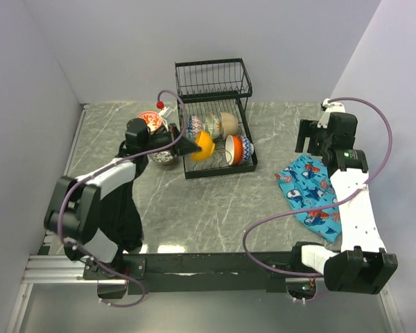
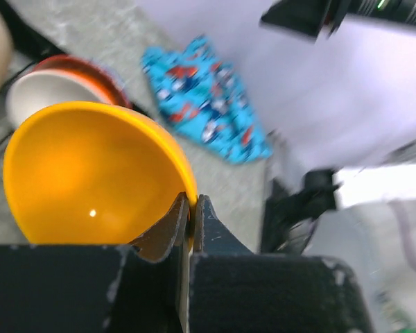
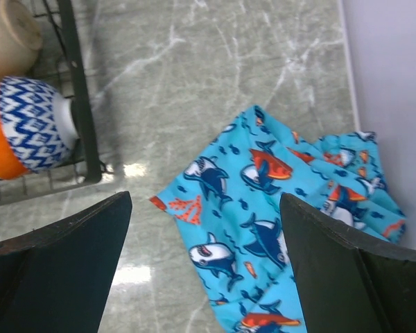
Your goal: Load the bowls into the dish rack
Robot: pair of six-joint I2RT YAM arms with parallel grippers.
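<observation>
My left gripper is shut on the rim of a plain orange bowl, holding it on edge over the front left of the dish rack's lower tray. In the left wrist view the fingers pinch the orange bowl's rim. Four bowls stand in the lower tray: a blue patterned one, a white patterned one, a beige one and an orange and blue one. A red patterned bowl and a dark bowl sit on the table left of the rack. My right gripper hangs open and empty.
The blue whale-print cloth lies crumpled at the right, under my right gripper and arm. The rack's right wire edge and the blue chevron bowl show in the right wrist view. Grey walls close in the table on three sides.
</observation>
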